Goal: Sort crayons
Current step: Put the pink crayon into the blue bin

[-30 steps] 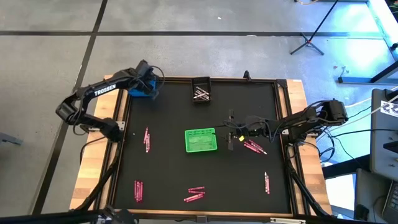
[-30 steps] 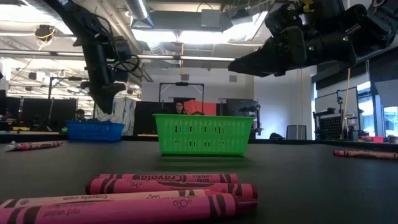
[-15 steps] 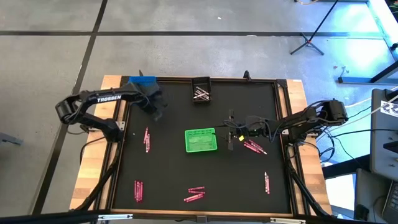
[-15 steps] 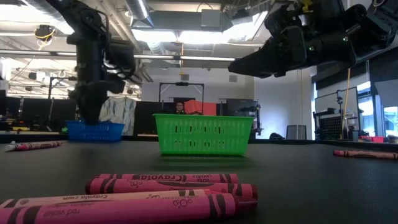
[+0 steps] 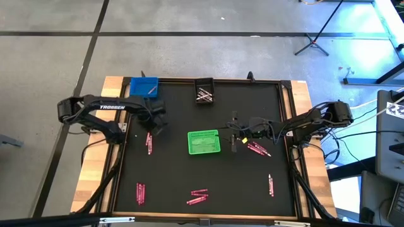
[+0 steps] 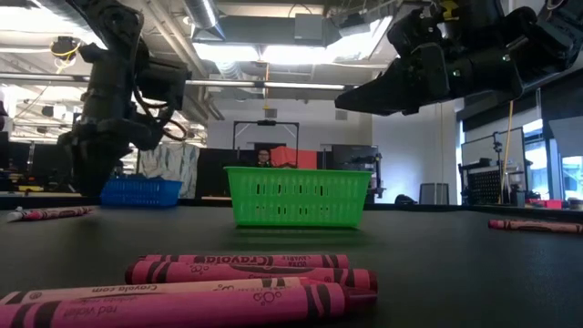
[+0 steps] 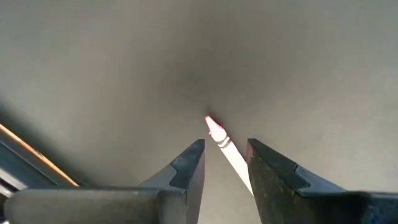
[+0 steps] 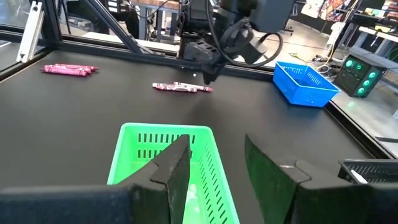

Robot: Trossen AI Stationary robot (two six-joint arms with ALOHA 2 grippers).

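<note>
Pink-red crayons lie on the black mat in small groups: a pair (image 5: 149,142) at the left, others at the near left (image 5: 140,193), near middle (image 5: 197,197) and right (image 5: 257,149). My left gripper (image 5: 156,126) is open and empty, pointing down just above the left pair. In the left wrist view its fingers (image 7: 226,149) stand either side of one crayon's tip (image 7: 217,132) without touching it. My right gripper (image 5: 233,142) is open and empty, hovering by the right side of the green bin (image 5: 204,142), and points over that bin (image 8: 168,149) in its wrist view.
A blue bin (image 5: 144,86) stands at the far left corner. A black bin (image 5: 204,92) holding several pale crayons stands at the far middle. One crayon (image 5: 271,185) lies near the right edge. A raised frame (image 5: 287,126) borders the mat.
My left gripper has gone from over the blue bin toward the table's near edge and down, and now stands above the left pair of crayons.
</note>
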